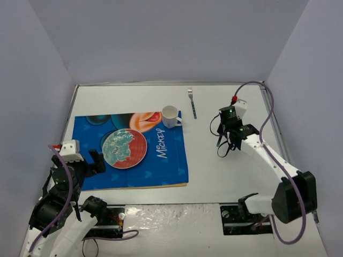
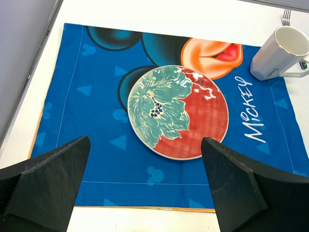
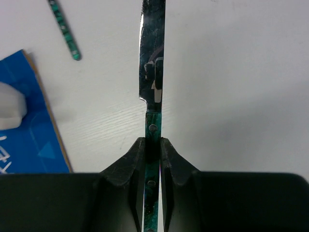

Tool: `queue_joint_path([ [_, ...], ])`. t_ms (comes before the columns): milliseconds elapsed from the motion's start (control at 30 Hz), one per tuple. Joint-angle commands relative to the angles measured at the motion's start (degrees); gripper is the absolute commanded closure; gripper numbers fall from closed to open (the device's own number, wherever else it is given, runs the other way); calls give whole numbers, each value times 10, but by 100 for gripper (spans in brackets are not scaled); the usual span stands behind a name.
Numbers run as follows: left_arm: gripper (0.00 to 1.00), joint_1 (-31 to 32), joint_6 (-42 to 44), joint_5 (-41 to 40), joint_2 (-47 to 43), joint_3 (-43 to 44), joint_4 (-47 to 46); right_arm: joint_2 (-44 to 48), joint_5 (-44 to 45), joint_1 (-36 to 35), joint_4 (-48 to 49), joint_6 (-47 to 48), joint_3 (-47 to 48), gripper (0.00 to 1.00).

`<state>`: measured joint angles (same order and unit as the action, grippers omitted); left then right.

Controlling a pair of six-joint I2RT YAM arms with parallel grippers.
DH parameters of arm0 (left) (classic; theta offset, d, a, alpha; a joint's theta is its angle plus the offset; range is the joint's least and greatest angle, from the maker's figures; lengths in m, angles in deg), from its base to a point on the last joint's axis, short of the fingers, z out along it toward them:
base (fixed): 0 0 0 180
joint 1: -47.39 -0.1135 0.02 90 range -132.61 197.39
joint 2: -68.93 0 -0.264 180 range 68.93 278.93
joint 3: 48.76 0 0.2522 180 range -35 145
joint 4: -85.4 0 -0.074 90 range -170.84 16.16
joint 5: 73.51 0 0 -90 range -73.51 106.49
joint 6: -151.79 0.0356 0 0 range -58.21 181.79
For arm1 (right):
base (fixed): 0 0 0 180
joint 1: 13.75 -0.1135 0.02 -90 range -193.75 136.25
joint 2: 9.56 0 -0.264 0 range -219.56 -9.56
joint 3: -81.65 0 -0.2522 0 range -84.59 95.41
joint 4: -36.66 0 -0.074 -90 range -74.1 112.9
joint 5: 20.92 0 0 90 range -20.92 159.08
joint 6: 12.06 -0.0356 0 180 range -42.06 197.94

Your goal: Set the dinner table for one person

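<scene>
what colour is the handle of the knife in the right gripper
Dark marbled green with small rivets; the knife shows best in the right wrist view.

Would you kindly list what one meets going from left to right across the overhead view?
From the left: left gripper, open → plate → mug → fork → right gripper, shut on the knife.

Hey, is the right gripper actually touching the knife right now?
Touching. In the right wrist view, the right gripper is clamped on the knife, fingers pressed against both sides of its green handle.
</scene>
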<state>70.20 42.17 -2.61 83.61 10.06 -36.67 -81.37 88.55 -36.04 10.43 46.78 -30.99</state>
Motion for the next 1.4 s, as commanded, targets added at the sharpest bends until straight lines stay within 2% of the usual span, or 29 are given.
queue_joint_path([
  [0,3,-4,8,6,21,6,-40,34,30,-90,-29,-17,35,100],
  [167,3,-4,7,6,23,5,-39,7,63,-235,-34,-51,68,100],
  [433,3,-7,7,10,19,5,-38,-136,66,-357,-25,-111,144,100],
  [833,3,-7,6,7,14,5,-37,-304,15,-385,4,-158,180,100],
  [1133,3,-7,6,6,12,5,-36,-372,-5,-391,34,-168,180,100],
  [1367,3,-7,5,5,11,6,-36,-387,-5,-387,37,-167,183,100],
])
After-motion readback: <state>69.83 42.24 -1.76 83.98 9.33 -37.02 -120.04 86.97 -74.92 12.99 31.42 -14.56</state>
